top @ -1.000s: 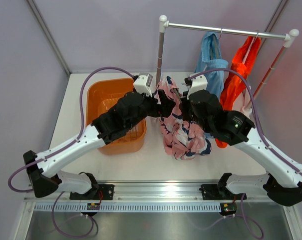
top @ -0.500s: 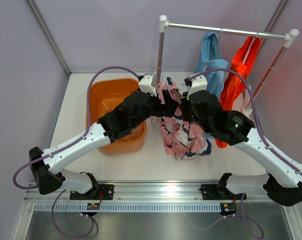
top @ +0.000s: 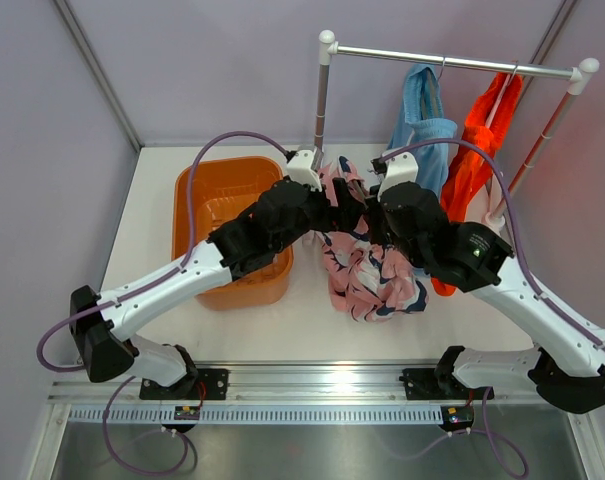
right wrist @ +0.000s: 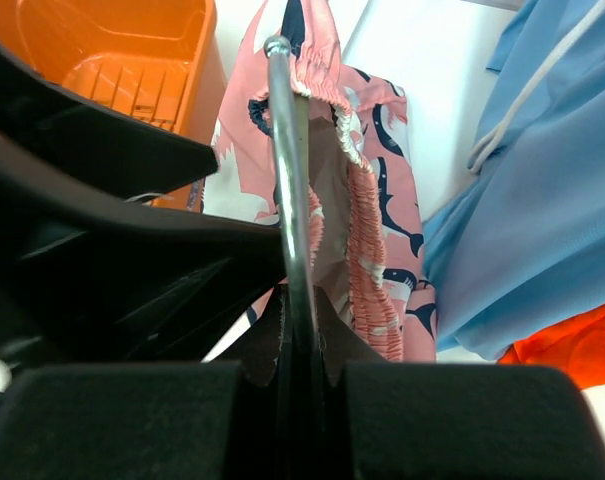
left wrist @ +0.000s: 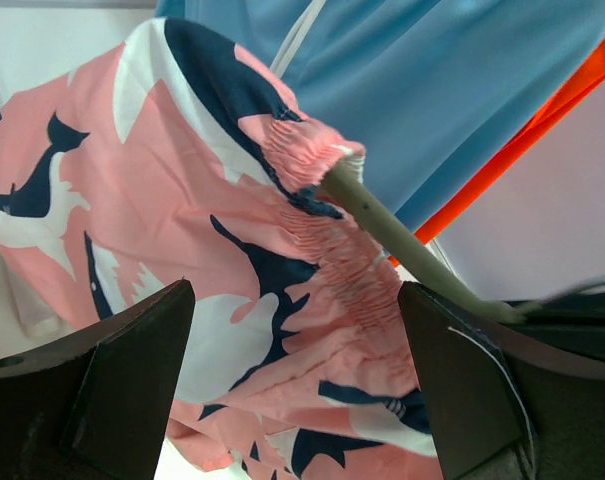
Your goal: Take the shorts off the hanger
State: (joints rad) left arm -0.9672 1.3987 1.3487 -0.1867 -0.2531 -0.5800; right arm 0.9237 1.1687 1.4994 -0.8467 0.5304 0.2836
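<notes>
The pink shorts (top: 367, 275) with a navy-and-white pattern hang on a grey hanger (left wrist: 402, 250) between my two grippers, their lower part bunched on the table. My right gripper (top: 370, 215) is shut on the hanger's metal rod (right wrist: 287, 150), which runs up between its fingertips (right wrist: 302, 330). My left gripper (top: 342, 210) is open, and its fingers (left wrist: 132, 370) stand on either side of the pink fabric (left wrist: 182, 220) just below the elastic waistband. The light blue shorts (top: 422, 130) and the orange shorts (top: 477, 150) hang on the rack rail (top: 452, 62).
An orange basket (top: 207, 205) stands on the table to the left, under my left arm. The rack's white post (top: 320, 110) rises just behind the grippers. The light blue shorts (right wrist: 542, 230) hang close to the right of the hanger.
My left arm has reached further right, bringing its open gripper up to the pink shorts. The right gripper has stayed shut on the hanger.
</notes>
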